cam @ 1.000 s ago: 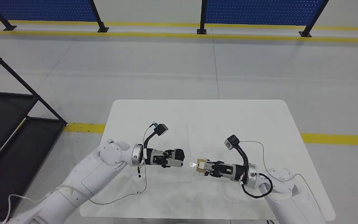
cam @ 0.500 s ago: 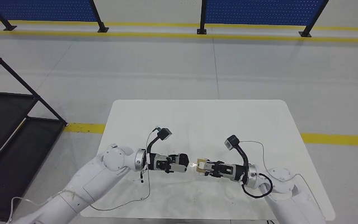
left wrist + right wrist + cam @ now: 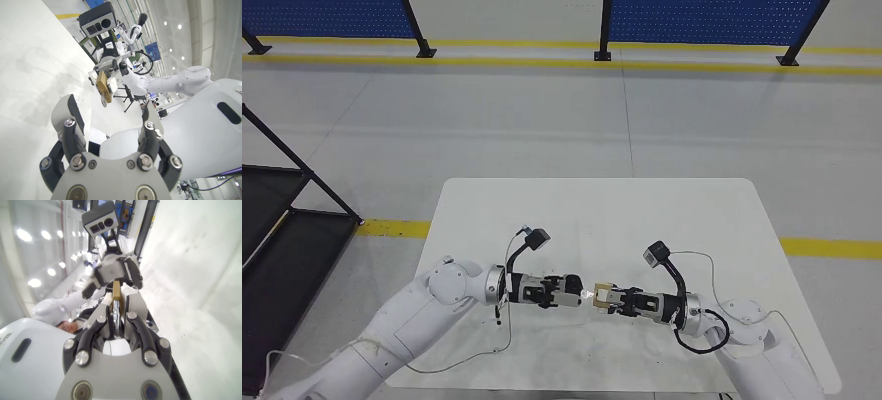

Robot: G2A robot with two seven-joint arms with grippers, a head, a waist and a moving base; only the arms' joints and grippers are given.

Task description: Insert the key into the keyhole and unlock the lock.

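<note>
The brass lock (image 3: 103,83) is clamped between the white pads of the right pincer (image 3: 118,300), which is closed on the lock's body. The silvery shackle is turned back towards that pincer's wrist, between its two fingers. The opposite end of the lock juts out past the fingertips. At that free end the round silvery head of the key (image 3: 103,100) is seen against the brass, apparently seated in the keyhole. The blade itself cannot be made out.

Directly facing this, the left pincer (image 3: 109,100) is held with its fingers spread wide and nothing between them. The key head lies just ahead of its fingertips, in line with the gap, and is not clasped. A narrow space is seen between the black ribbed pads and the key in the left wrist view.

In the top view the two pincers are set tip to tip, nearly in one line, above the near half of the white table (image 3: 692,220), with lock and key carried clear of its surface. Beyond the table, a grey floor with yellow lines (image 3: 542,62) is seen, with blue barriers (image 3: 702,20) at the far side and a black rack (image 3: 282,230) off to the left arm's side.
</note>
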